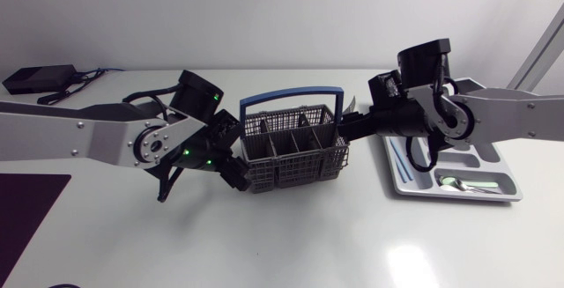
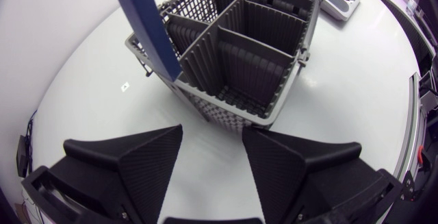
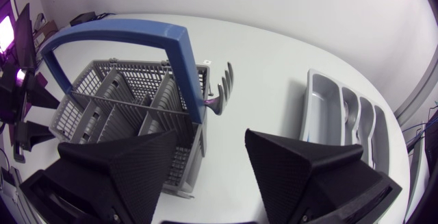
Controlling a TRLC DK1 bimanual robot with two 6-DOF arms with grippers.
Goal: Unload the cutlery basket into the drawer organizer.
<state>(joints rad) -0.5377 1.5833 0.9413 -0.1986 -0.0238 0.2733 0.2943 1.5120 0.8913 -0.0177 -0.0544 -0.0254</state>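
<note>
White tabletop (image 1: 282,244) carries the whole job, and your left arm (image 1: 88,138) and right arm (image 1: 511,112) meet over its middle from opposite sides. Between them stands the grey cutlery basket (image 1: 291,151), upright under its blue handle (image 1: 291,97). The drawer organizer (image 1: 485,158) lies just to its right, near enough for short transfers. Your left gripper (image 2: 212,131) sits low at the basket's near left corner. Its fingers are spread, with the corner ahead of the gap and untouched, a stance that looks meant to brace the basket rather than pick from it. Your right gripper (image 3: 211,136) hangs over the basket's right end, fingers likewise parted and grasping nothing. It appears lined up on the fork (image 3: 220,92), whose tines show just outside the far right corner. A spoon (image 1: 460,183) already rests in the organizer's nearest compartment. Whether the fork leans on the basket wall or lies on the table is hard to tell. The compartments seen from your left wrist look bare, but from above the rest are too dark to read. Your right arm covers the organizer's far end, and the pale strips in its left slot cannot be identified.
</note>
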